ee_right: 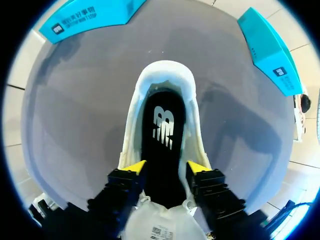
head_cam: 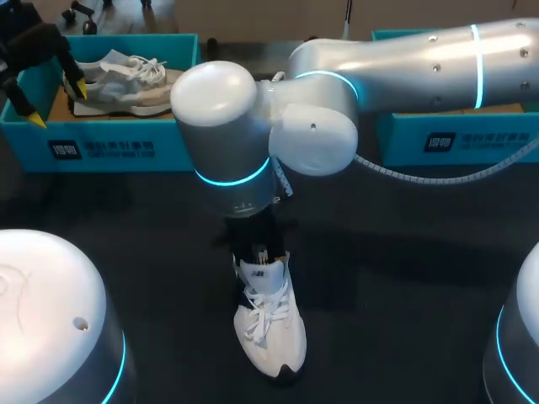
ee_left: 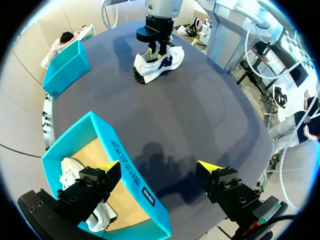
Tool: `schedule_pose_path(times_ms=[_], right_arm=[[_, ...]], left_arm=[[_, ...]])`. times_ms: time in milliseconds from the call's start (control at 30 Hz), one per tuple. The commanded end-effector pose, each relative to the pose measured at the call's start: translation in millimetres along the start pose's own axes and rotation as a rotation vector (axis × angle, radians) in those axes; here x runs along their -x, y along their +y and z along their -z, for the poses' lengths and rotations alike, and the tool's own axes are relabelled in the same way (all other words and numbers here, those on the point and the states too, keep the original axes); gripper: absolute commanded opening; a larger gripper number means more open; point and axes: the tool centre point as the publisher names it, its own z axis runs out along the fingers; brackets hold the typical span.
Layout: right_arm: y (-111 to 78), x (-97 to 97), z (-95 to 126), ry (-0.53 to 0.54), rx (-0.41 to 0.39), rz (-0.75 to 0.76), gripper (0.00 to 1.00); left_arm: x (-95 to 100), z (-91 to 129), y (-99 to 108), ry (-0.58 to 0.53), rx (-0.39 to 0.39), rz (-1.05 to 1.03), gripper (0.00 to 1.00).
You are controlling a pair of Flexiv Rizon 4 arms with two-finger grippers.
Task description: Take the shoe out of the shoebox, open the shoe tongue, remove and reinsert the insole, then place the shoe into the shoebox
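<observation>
Dark table top (head_cam: 404, 252), two teal boxes along its far edge.

- White shoe (head_cam: 271, 332) stands upright on the table near the middle, outside both boxes and well apart from them. Toe points toward the robot, laces loose.
- Right arm comes in from the right and reaches past the middle. Right gripper (ee_right: 165, 167) hangs straight down into the shoe's mouth.
- Right wrist view: the fingers are spread, one yellow tip at each side wall of the opening. Black insole (ee_right: 162, 130) lies flat in the shoe between and below them. Tongue (ee_right: 165, 225) is folded forward under the gripper body. Nothing is pinched. The tips do not touch the insole.
- Left gripper (ee_left: 159, 167) hovers at the far left with its fingers wide apart and nothing between them. One finger is above the left shoebox (head_cam: 101, 147), the other above bare table.
- Left shoebox holds a second shoe (head_cam: 126, 80), grey and white, lying on the cardboard floor.
- Right shoebox (head_cam: 455, 139) is partly hidden by the right arm, so its contents are not visible.
</observation>
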Motion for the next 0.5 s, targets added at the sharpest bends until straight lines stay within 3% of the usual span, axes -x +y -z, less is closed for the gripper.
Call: schedule_pose_path(times_ms=[33, 500], right_arm=[[-4.5, -1.0, 3, -0.004, 0.007, 0.002, 1.0], [-16.2, 0.6, 15, -0.024, 0.02, -0.019, 1.0]], left_arm=[[0.0, 1, 0, 0.002, 0.002, 0.0, 1.0], [0.0, 1, 0, 0.002, 0.002, 0.0, 1.0]])
